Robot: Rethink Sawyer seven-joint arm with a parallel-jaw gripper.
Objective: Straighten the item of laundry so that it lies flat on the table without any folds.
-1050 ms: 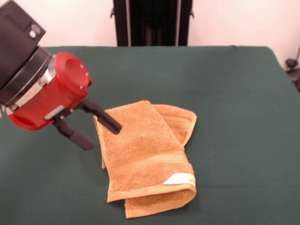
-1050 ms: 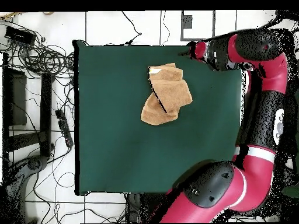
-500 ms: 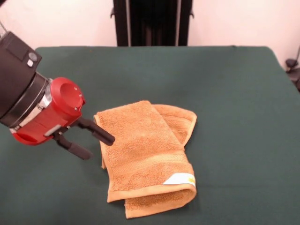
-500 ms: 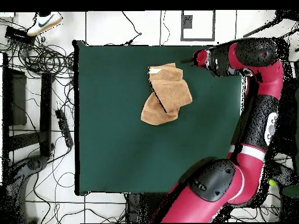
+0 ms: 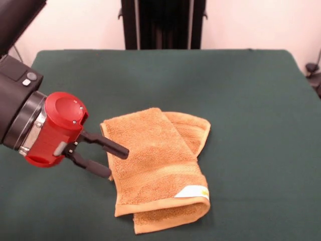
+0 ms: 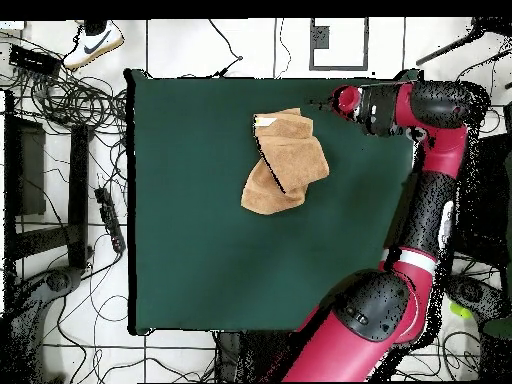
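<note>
Dark green worktop [image 5: 241, 90] fills pretty much the whole front shot, with a pale wall and a black post behind it. Nearest the camera is the towel [image 5: 158, 168], orange-tan terry, sitting a bit left of centre toward the front edge. It's definitely not flat: folded over on itself, with a rolled double hem along the near end, a small white label [image 5: 192, 192] at the near right corner, and a second layer poking out on the far right side. A woven band runs across the top layer.

Just left of it is the end effector [image 5: 115, 161], coming in from the left on the red and black arm. Its two black fingers [image 5: 106, 145] are spread apart, gripping nothing, with the tips well above the table, short of the towel.

The overhead view adds stuff the front one can't show: the whole arm bending round the worktop's side, the tiled floor, a tangle of cables [image 6: 75, 95] and a shoe [image 6: 97, 42] at the top edge. There the towel [image 6: 285, 165] sits toward the top edge.
</note>
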